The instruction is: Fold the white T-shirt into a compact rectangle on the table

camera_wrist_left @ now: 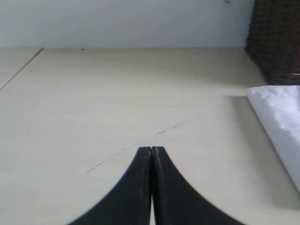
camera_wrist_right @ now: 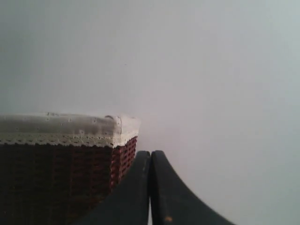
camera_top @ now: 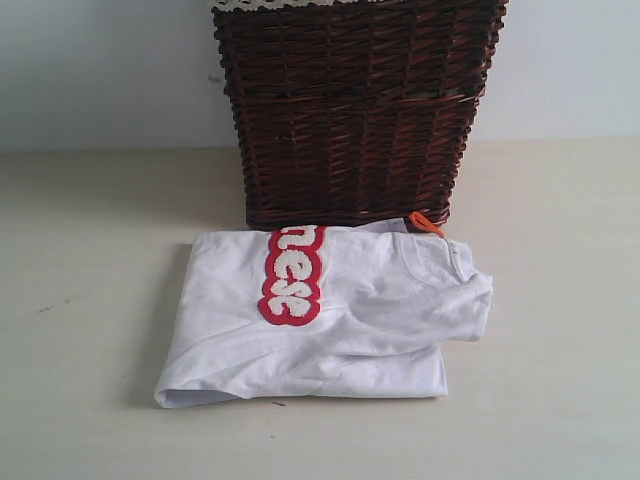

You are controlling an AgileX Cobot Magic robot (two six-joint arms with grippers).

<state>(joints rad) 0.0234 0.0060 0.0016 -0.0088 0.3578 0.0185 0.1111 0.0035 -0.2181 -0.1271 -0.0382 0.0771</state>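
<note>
Exterior view: the white T-shirt (camera_top: 385, 300) lies folded in a rough rectangle on the tabletop (camera_top: 90, 400), touching the wicker basket (camera_top: 355, 110). The left hand (camera_wrist_left: 151, 149) and right hand (camera_wrist_right: 150, 153) are each shut, empty, apparently because folding is finished.

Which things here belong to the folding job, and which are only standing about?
Part of the job:
- white T-shirt, lying folded
- table under it
- left gripper and right gripper, both shut and empty

Just there:
- dark wicker basket behind the shirt
- its lace-trimmed lining
</note>
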